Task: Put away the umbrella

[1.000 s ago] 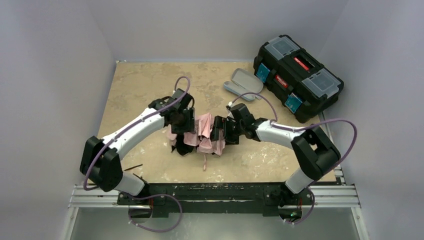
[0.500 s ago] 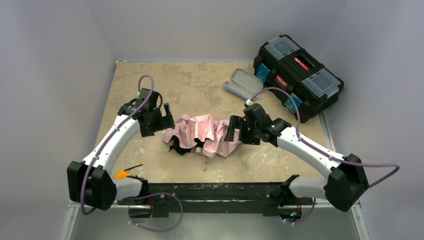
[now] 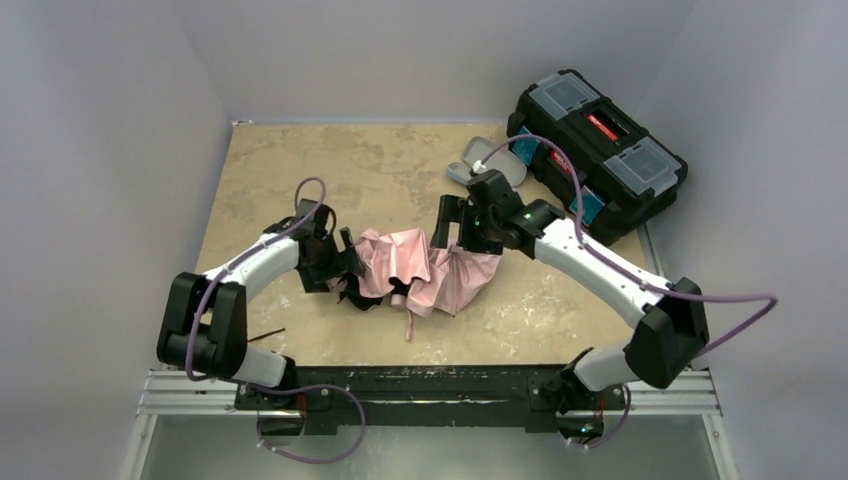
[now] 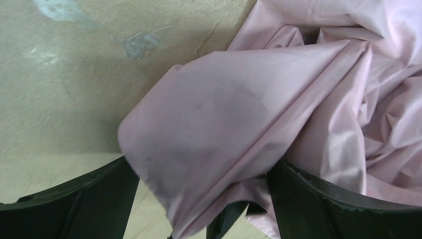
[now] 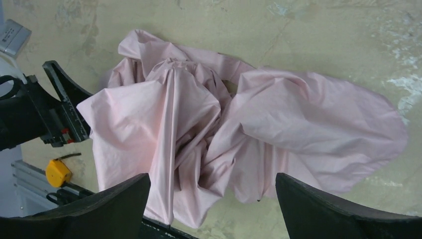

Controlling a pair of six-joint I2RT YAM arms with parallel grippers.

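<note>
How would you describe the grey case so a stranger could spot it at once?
Find the black toolbox at the far right corner of the table. Just left of it lies the grey case, partly hidden by the right arm. It is pale, flat and rounded, unlike the boxy toolbox or the crumpled pink umbrella.
</note>
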